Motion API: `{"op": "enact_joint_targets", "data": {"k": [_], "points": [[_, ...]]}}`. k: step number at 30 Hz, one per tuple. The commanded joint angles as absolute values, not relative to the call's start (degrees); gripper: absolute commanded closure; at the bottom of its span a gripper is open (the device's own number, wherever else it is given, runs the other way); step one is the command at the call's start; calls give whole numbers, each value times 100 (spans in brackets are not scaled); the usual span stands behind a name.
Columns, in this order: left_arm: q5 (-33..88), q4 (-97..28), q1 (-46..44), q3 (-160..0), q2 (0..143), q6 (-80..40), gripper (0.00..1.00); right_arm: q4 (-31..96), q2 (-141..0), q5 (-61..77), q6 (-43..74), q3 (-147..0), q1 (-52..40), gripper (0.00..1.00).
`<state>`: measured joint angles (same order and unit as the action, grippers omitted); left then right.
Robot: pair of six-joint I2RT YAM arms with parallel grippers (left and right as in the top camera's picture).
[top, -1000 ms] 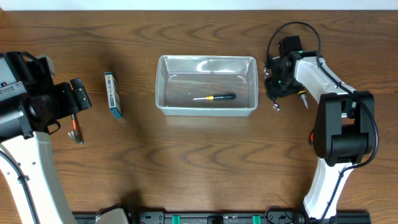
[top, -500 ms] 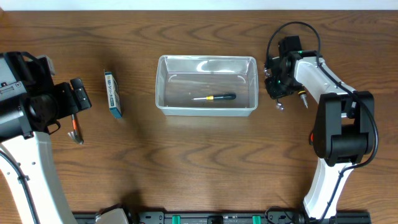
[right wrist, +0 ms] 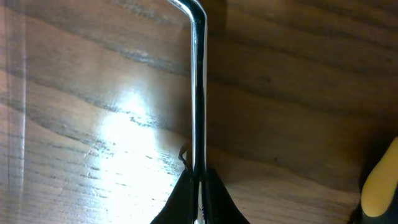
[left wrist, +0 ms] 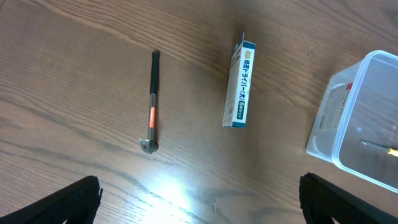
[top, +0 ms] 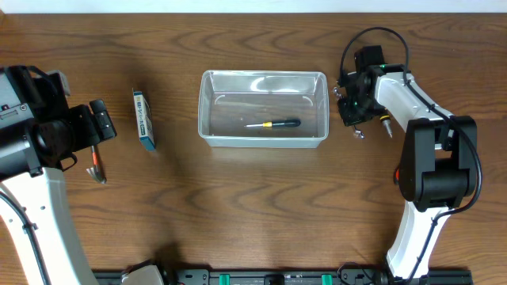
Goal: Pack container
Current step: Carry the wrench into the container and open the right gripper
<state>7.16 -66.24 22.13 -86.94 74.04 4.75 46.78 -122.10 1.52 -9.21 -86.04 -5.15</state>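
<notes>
Moved since a second ago: only the thin bent rod (top: 358,134) under the right gripper (top: 353,119) has crept slightly toward the desk's right edge; everything else lies as it did.
Overhead, container: the clear container (top: 264,75) sits mid-desk, nearer the far edge, and holds one screwdriver (top: 273,124) and nothing else.
Overhead, loose items: a blue-and-white box (top: 143,120) and a small hammer-like tool (top: 96,166) lie toward the left edge. A yellow-handled tool (top: 386,125) lies just right of the right gripper.
Left wrist: the left gripper (left wrist: 199,208) hangs with its fingers wide apart and empty, above bare wood. The box (left wrist: 239,87), the hammer-like tool (left wrist: 152,102) and a corner of the container (left wrist: 348,93) are all in view.
Right wrist: the right gripper (right wrist: 199,199) is pinched tight on the rod (right wrist: 199,93), and the yellow handle (right wrist: 379,186) shows at the frame edge.
Step in hand: probably picking up the rod beside the container's right wall.
Next move: lift the rod clear, carry it toward the desk's far-right corner, then release it. A rod this slim may pivot in the pinch.
</notes>
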Motion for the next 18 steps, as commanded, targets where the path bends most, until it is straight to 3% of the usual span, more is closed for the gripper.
{"op": "enact_joint_targets", "data": {"k": [1, 13, 18], "points": [[733, -6639, 2244, -8816, 7373, 532, 2, 4692, -12245, 174, -652, -8532, -567, 99], [733, -6639, 2244, -8816, 7373, 532, 2, 5164, -10910, -167, -423, -10005, -904, 99], [733, -6639, 2244, -8816, 7373, 532, 2, 5242, -10501, 633, -2536, -10412, -1603, 99]]}}
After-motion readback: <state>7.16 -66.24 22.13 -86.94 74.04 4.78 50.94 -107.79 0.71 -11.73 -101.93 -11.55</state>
